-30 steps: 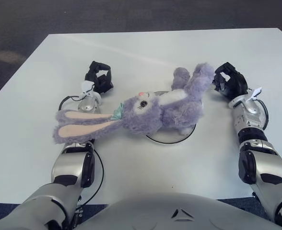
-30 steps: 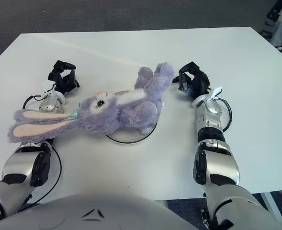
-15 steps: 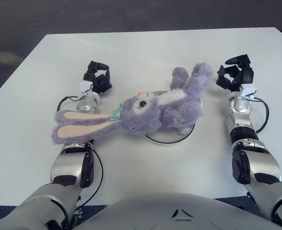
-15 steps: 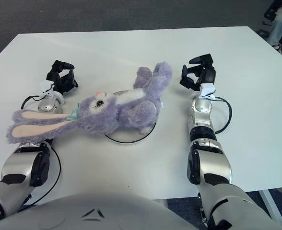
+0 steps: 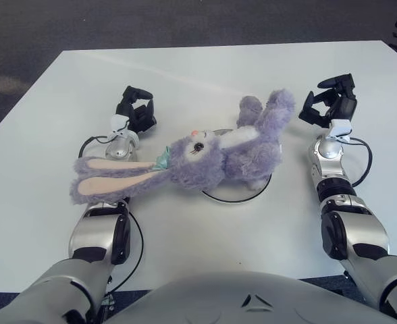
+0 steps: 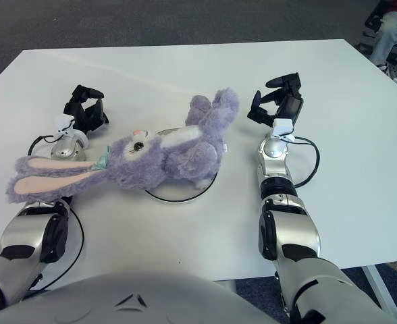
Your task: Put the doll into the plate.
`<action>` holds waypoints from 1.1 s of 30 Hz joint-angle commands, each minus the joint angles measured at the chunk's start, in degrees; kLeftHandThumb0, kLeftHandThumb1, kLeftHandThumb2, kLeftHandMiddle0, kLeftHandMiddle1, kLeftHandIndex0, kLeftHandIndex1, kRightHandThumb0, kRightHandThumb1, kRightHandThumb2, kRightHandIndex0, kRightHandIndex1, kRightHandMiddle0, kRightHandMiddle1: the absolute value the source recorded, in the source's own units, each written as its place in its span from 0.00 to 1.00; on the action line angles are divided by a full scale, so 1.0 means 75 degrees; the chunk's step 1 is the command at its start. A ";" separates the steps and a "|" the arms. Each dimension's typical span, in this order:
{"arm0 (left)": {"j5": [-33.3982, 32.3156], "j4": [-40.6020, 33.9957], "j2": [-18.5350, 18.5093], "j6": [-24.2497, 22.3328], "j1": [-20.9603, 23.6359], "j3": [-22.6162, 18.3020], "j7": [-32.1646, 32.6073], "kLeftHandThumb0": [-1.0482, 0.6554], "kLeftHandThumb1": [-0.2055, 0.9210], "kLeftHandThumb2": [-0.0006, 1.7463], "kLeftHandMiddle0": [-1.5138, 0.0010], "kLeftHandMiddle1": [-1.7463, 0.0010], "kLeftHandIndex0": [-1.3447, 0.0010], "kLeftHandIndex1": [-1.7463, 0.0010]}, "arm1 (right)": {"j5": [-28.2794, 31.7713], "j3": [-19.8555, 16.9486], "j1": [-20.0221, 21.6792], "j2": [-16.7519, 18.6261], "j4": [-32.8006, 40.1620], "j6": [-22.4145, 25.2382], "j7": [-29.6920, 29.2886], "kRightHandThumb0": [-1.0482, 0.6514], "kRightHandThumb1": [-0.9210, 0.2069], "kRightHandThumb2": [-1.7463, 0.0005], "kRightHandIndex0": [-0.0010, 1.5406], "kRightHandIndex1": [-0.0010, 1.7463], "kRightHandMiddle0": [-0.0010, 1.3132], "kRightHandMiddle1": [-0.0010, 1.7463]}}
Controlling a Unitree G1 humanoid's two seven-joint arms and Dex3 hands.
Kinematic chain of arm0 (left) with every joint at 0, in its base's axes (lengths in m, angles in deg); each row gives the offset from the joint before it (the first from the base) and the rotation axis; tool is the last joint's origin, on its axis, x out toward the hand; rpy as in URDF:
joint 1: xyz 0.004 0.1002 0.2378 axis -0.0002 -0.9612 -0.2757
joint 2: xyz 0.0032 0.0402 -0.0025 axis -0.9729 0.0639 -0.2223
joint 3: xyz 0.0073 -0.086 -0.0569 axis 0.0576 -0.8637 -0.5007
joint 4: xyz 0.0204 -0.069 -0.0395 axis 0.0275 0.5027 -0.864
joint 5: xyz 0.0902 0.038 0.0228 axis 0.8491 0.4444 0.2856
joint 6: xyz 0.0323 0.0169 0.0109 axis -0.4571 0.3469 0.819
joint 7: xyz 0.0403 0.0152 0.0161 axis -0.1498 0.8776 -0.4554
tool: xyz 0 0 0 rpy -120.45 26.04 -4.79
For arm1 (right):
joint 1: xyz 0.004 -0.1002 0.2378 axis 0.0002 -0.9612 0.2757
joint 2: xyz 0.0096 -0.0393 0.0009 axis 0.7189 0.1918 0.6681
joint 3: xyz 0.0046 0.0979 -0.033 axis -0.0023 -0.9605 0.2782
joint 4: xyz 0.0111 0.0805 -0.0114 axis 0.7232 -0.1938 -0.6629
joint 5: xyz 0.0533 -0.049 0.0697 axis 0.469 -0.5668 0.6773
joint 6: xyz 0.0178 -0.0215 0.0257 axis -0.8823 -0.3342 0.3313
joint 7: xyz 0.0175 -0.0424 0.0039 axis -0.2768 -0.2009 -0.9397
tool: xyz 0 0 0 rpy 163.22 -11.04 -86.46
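A purple plush rabbit doll (image 5: 215,155) lies on its side across the round plate (image 5: 242,195), body over the plate, head and long pink-lined ears (image 5: 111,177) stretching left over my left forearm. My right hand (image 5: 329,102) stands just right of the doll's raised feet, fingers loosely curled, holding nothing. My left hand (image 5: 135,111) shows behind the ears at the left, fingers loosely curled around nothing.
The white table (image 5: 205,74) spreads wide behind both hands. Black cables loop beside each wrist (image 5: 360,158). Dark carpet lies beyond the table's far edge. A seated person's leg (image 6: 387,34) shows at the top right.
My right hand has let go of the doll's feet, drawn away to the right and closed a little. The doll and the left hand have barely shifted.
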 commanded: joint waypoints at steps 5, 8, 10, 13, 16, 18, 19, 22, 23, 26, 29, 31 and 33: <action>-0.0009 0.0343 0.0211 -0.0051 -0.0670 0.0067 -0.0082 0.40 0.82 0.45 0.38 0.00 0.77 0.00 | -0.1084 0.0789 -0.1191 0.0318 -0.0470 -0.0113 -0.0622 0.61 0.86 0.01 0.57 1.00 0.50 0.99; 0.0017 0.0330 0.0196 -0.0081 -0.0679 0.0093 -0.0102 0.40 0.82 0.45 0.38 0.00 0.77 0.00 | -0.1254 0.0928 -0.1203 0.0211 -0.0453 -0.0035 -0.0671 0.61 0.87 0.00 0.58 1.00 0.53 0.97; 0.0023 0.0325 0.0195 -0.0094 -0.0683 0.0102 -0.0110 0.40 0.82 0.45 0.38 0.00 0.77 0.00 | -0.1274 0.0964 -0.1205 0.0183 -0.0458 -0.0017 -0.0656 0.61 0.88 0.00 0.59 1.00 0.54 0.96; 0.0037 0.0314 0.0188 -0.0100 -0.0697 0.0119 -0.0130 0.40 0.82 0.45 0.38 0.00 0.77 0.00 | -0.1066 0.0934 -0.1209 0.0190 -0.0494 0.0002 -0.0313 0.61 0.89 0.00 0.59 1.00 0.56 0.95; 0.0075 0.0302 0.0167 -0.0075 -0.0715 0.0153 -0.0156 0.40 0.82 0.46 0.37 0.00 0.77 0.00 | -0.0240 0.0690 -0.1140 0.0278 -0.0658 0.0222 0.0981 0.61 0.90 0.00 0.59 1.00 0.57 0.95; 0.0093 0.0299 0.0154 -0.0044 -0.0727 0.0171 -0.0167 0.40 0.82 0.46 0.37 0.00 0.77 0.00 | 0.0299 0.0505 -0.1084 0.0327 -0.0741 0.0447 0.1859 0.61 0.91 0.00 0.59 1.00 0.59 0.93; 0.0096 0.0296 0.0149 -0.0034 -0.0734 0.0177 -0.0172 0.40 0.82 0.46 0.37 0.00 0.76 0.00 | 0.0484 0.0436 -0.1067 0.0340 -0.0759 0.0529 0.2170 0.61 0.91 0.00 0.59 1.00 0.59 0.92; 0.0097 0.0281 0.0141 -0.0003 -0.0752 0.0191 -0.0190 0.39 0.81 0.46 0.37 0.00 0.76 0.00 | 0.0961 0.0260 -0.1035 0.0359 -0.0740 0.0776 0.2975 0.44 0.72 0.12 0.73 1.00 0.54 0.97; 0.0092 0.0282 0.0135 0.0009 -0.0758 0.0193 -0.0206 0.39 0.81 0.46 0.37 0.00 0.76 0.00 | 0.1088 0.0214 -0.1031 0.0367 -0.0728 0.0829 0.3192 0.42 0.69 0.14 0.76 1.00 0.53 0.97; 0.0069 0.0307 0.0116 0.0032 -0.0775 0.0190 -0.0251 0.39 0.81 0.47 0.37 0.00 0.76 0.00 | 0.1294 0.0131 -0.1038 0.0384 -0.0709 0.0879 0.3557 0.36 0.59 0.20 0.81 1.00 0.50 0.99; 0.0049 0.0329 0.0095 0.0019 -0.0764 0.0180 -0.0288 0.39 0.81 0.47 0.37 0.00 0.76 0.00 | 0.1444 0.0055 -0.1026 0.0389 -0.0692 0.0900 0.3824 0.35 0.54 0.24 0.81 1.00 0.47 1.00; 0.0048 0.0342 0.0087 0.0020 -0.0760 0.0173 -0.0299 0.39 0.81 0.47 0.38 0.00 0.76 0.00 | 0.1498 0.0014 -0.1018 0.0392 -0.0695 0.0913 0.3933 0.35 0.50 0.27 0.81 1.00 0.44 1.00; 0.0059 0.0351 0.0080 0.0010 -0.0758 0.0175 -0.0294 0.39 0.81 0.47 0.38 0.00 0.76 0.00 | 0.1542 -0.0018 -0.1011 0.0392 -0.0703 0.0928 0.4017 0.35 0.49 0.29 0.81 1.00 0.43 1.00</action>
